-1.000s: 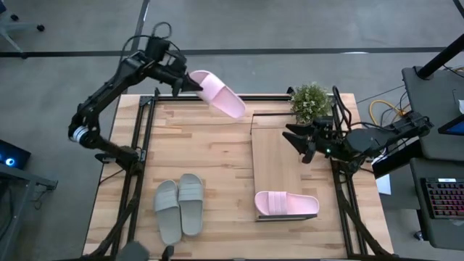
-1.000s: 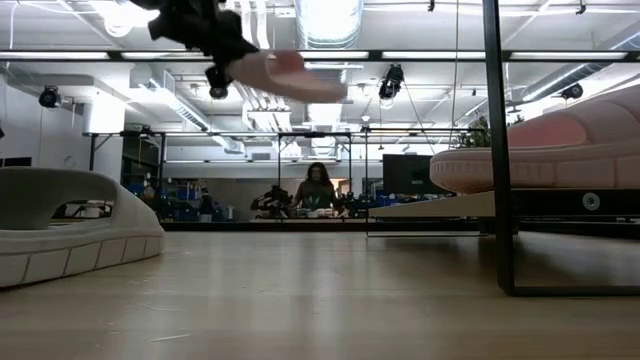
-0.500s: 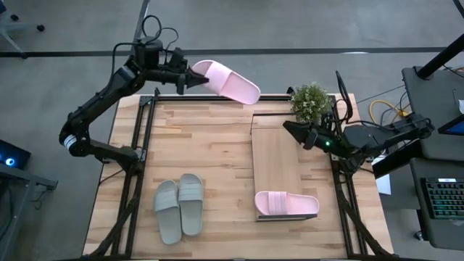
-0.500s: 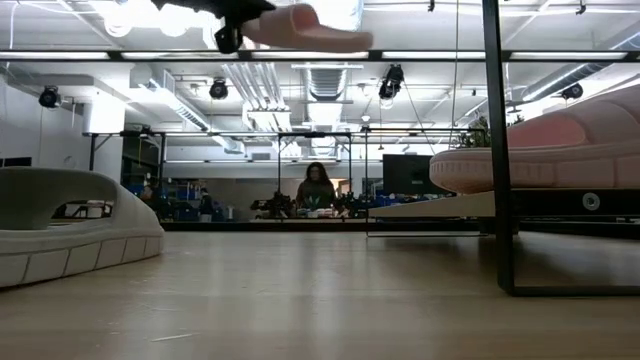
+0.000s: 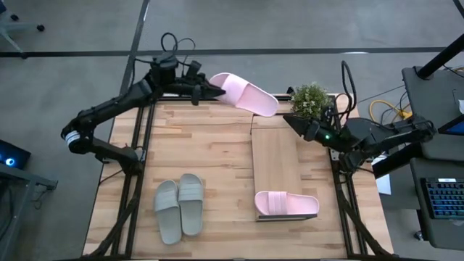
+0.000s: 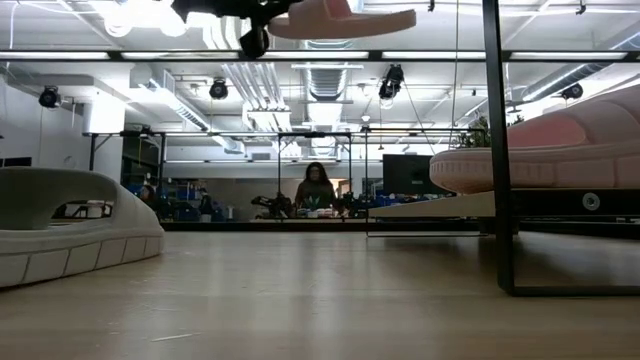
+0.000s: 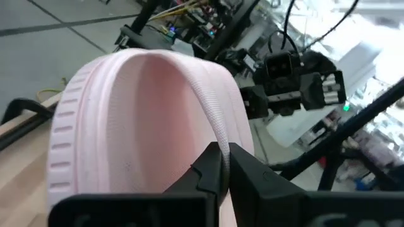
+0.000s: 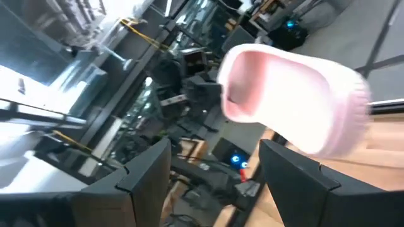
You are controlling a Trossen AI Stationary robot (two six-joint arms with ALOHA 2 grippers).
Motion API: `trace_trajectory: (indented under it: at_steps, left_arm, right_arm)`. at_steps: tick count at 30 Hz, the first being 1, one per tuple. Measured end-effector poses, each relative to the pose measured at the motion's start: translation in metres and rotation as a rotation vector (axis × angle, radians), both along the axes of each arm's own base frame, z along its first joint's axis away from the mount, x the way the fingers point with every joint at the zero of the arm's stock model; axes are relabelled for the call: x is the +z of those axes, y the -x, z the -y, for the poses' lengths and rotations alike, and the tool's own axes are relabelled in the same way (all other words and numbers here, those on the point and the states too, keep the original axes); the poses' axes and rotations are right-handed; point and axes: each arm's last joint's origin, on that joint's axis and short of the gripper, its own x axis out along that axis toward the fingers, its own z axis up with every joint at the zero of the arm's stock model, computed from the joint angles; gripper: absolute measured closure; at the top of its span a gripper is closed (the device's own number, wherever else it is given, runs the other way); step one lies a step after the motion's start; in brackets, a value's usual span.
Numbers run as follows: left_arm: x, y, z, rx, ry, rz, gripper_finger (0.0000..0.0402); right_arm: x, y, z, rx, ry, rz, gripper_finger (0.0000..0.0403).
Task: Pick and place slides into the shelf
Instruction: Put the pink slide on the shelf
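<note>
Plank tabletop (image 5: pixel 210 145) fills the centre of the high view, with the shelf (image 5: pixel 275 163) right of centre and a small potted plant (image 5: pixel 310 100) at its upper end. Left gripper (image 5: pixel 210 90), upper centre, is clamped on the strap of a pink slide (image 5: pixel 246 94) held in the air over the table's far edge. Right gripper (image 5: pixel 290 121), at the shelf's upper right, has its fingers partly open and empty, facing the carried slide; a handover appears intended, though this cannot be confirmed. To do the step well, the slide should be kept level and brought sole-down to the bare shelf above its mate. Count: two pink slides, one carried, one on the shelf's lower end (image 5: pixel 286 204); two grey-green slides (image 5: pixel 179 206), lower left on the tabletop; one shelf.
</note>
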Motion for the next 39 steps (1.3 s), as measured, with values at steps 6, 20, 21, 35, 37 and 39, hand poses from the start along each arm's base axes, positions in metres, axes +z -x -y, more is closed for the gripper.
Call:
trace_trajectory:
  at_steps: [6, 20, 21, 35, 37, 39]
  left_arm:
    - [-0.008, -0.013, 0.007, 0.004, 0.017, 0.042, 0.0401]
    - [-0.017, -0.031, 0.019, -0.032, 0.016, 0.018, 0.0401]
    - [-0.017, -0.032, 0.02, -0.035, 0.015, 0.02, 0.0401]
    - [-0.016, -0.037, 0.029, 0.037, -0.007, 0.024, 0.0401]
    - [-0.017, -0.038, 0.03, 0.048, -0.025, 0.024, 0.0401]
    - [-0.016, -0.037, 0.029, 0.069, -0.047, 0.027, 0.0401]
  right_arm:
    - [0.002, -0.001, 0.007, 0.003, 0.001, 0.022, 0.017]
    - [-0.017, -0.038, 0.024, -0.007, -0.02, -0.035, 0.017]
    - [-0.018, -0.04, 0.026, -0.015, -0.027, -0.037, 0.017]
    - [-0.023, -0.062, 0.038, -0.05, -0.046, 0.005, 0.017]
    - [-0.021, -0.065, 0.038, -0.057, -0.044, -0.002, 0.017]
    - [-0.016, -0.066, 0.038, -0.058, -0.033, 0.004, 0.017]
